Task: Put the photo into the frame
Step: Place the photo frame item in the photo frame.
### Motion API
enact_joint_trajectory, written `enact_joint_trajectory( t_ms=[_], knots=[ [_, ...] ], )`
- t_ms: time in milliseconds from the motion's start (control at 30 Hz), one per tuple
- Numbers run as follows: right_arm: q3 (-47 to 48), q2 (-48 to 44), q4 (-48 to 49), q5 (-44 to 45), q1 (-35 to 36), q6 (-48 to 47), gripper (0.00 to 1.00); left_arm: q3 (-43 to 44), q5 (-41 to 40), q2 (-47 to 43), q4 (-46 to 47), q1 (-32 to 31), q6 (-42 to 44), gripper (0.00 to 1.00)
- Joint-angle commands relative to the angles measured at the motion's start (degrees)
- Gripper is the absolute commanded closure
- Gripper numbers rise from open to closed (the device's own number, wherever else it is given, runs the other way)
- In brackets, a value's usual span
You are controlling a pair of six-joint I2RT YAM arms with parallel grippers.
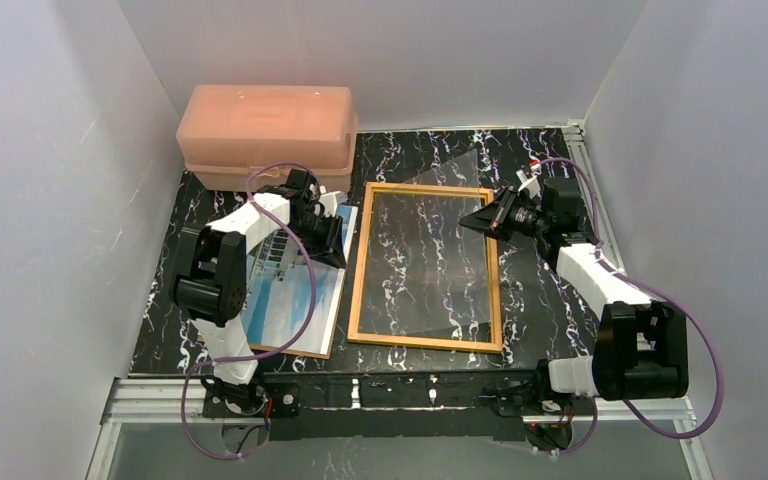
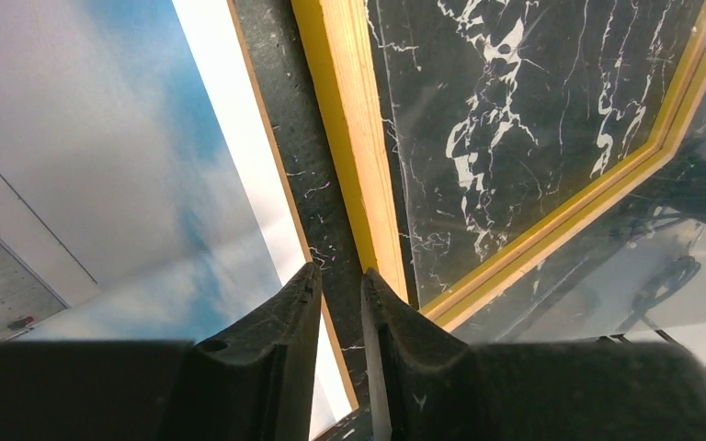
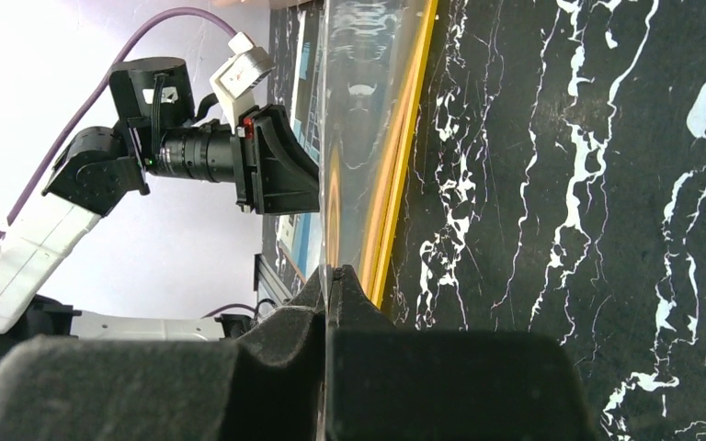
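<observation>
Frame [image 1: 361, 262]: lies flat in the middle of the black marbled table [image 1: 545, 300], long sides running away from the arm bases. Shows bare wood and bright yellow along its rails, and the table's white veins through its opening.

Photo [image 1: 295, 295]: lies face up just left of the frame, blue sky and white building showing. Rests on a brown board [image 1: 290, 352], with only a thin edge of the board visible. Sits apart from the frame, with a strip of bare table between them.

Left gripper [image 2: 337, 276]: hangs low over that strip, right beside the photo's right edge. Stands with its fingers a narrow gap apart and dark table showing between the tips. Holds nothing that can be seen.

Right gripper [image 3: 331, 276]: pinches shut on the edge of a clear pane [image 3: 358, 101], one finger pressed against each face.

Pane: hangs over the frame's opening and tilts, the gripped right side raised. Cannot tell whether its left edge touches the frame.

Pink box [image 1: 265, 130]: stands at the far left corner of the table, beyond the left arm, lid closed.
</observation>
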Motion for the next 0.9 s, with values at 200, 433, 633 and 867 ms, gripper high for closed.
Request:
enact_joint_trajectory(
  t_ms=[200, 433, 633, 867],
  knots=[
    [1.7, 1.1, 2.5, -2.2, -0.2, -2.9, 0.99, 2.0, 0.6, 1.4, 0.4, -1.3, -0.8, 0.72],
    [3.0, 1.3, 0.8, -1.0, -0.3, -4.6, 0.99, 3.1, 0.0, 3.3, -0.7, -1.8, -0.5, 0.66],
    [2.7, 2.5, 1.7, -0.1, -0.5, -5.0, 0.99, 4.3, -0.3, 4.2, -1.5, -2.2, -0.5, 0.69],
    [1.3, 3.2, 3.8, 0.3, -1.2, -5.2, 0.99, 4.2, -0.5, 4.5, -1.7, -2.7, -0.4, 0.71]
  ],
)
